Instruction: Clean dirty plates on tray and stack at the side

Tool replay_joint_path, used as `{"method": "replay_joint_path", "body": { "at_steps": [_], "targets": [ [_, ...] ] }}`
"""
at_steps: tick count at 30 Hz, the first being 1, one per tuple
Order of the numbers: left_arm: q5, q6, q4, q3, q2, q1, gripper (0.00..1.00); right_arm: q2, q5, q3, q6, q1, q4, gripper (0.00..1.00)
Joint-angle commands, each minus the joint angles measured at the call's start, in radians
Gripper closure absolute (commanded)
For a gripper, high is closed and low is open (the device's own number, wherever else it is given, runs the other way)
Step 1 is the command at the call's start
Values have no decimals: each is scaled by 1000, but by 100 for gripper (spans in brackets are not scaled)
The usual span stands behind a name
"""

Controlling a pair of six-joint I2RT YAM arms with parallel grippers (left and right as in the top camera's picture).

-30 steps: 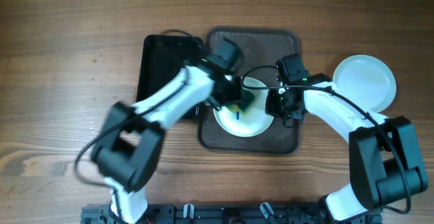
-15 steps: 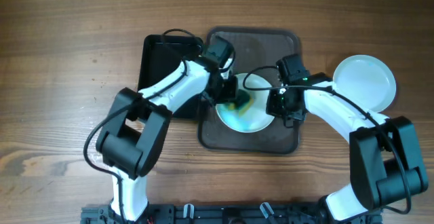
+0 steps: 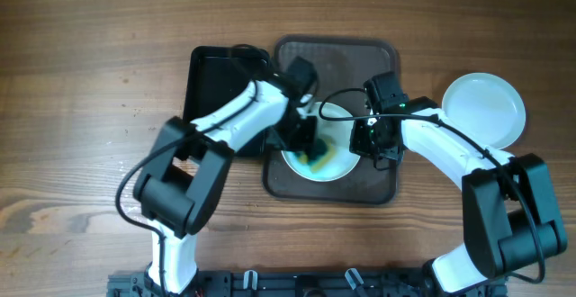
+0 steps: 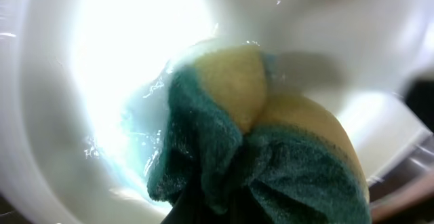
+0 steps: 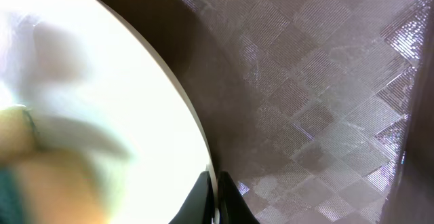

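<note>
Left gripper (image 3: 306, 144), clenched on sponge (image 4: 258, 149), pressing it into plate (image 3: 337, 164); right gripper (image 5: 217, 195) pinching the rim; risk: hard strokes tug plate loose, skidding across tray (image 3: 378, 185).

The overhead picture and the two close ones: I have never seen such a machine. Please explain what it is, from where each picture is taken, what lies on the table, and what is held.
These are two robot arms with two-finger grippers, at a wooden table. The overhead picture looks straight down; the other two come from a small camera on each wrist, very near the work. On the table lie a brown tray, a smaller black tray beside it and a white plate apart at the right. On the brown tray lies a second plate. The left gripper presses a yellow-green sponge on it, where bluish smears show; the right gripper pinches its rim.
</note>
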Motion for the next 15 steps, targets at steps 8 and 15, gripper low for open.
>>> {"method": "replay_joint_path", "body": {
  "at_steps": [8, 15],
  "targets": [
    [328, -46, 358, -50, 106, -180, 96, 19, 55, -3, -11, -14, -7, 96],
    [7, -48, 262, -22, 109, -95, 96, 19, 55, -3, -30, -14, -13, 96]
  ]
}}
